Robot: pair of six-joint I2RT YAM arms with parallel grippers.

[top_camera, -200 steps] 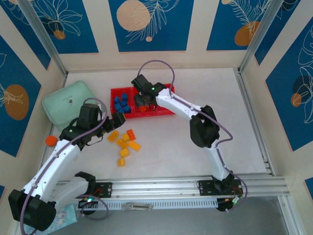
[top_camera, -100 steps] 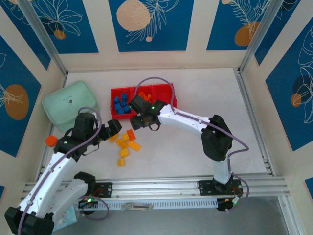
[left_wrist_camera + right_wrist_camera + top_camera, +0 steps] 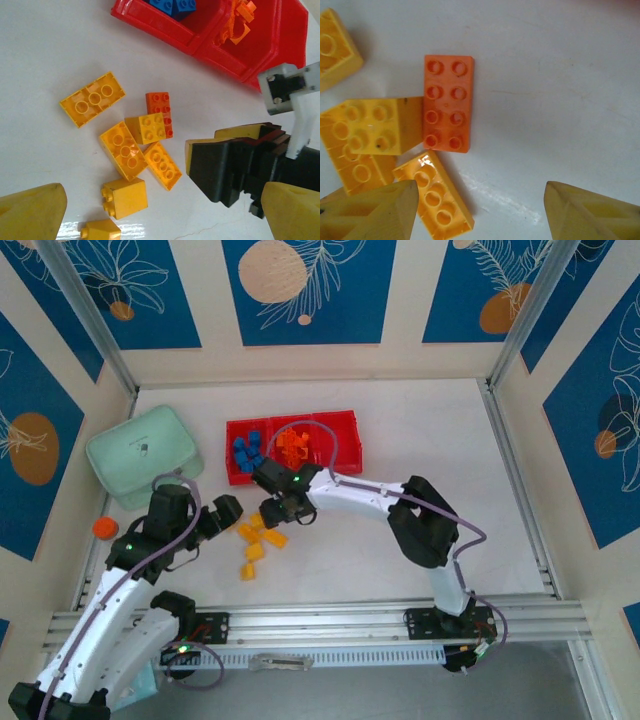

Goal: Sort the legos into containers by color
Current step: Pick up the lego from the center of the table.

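Observation:
The red tray of containers [image 3: 341, 440] holds blue legos [image 3: 247, 451] in its left compartment and orange legos [image 3: 293, 445] in the middle one. Several yellow-orange legos [image 3: 256, 537] lie loose on the white table just in front of it. One orange lego [image 3: 447, 102] lies flat, studs up, touching a yellow lego [image 3: 372, 125]. My right gripper [image 3: 482, 215] hangs open low over this pile, its left finger [image 3: 375, 210] above a yellow-orange brick [image 3: 435, 200]. My left gripper [image 3: 162, 220] is wide open beside the pile, holding nothing.
A pale mint-green case [image 3: 145, 455] lies at the left, with a small round orange cap [image 3: 103, 528] in front of it. In the left wrist view the right gripper's black body [image 3: 235, 165] stands right of the bricks, close to the tray [image 3: 280, 45].
My right arm left the tray's middle compartment and came down over the loose bricks, its jaws widening. My left arm drew back slightly toward the near left.

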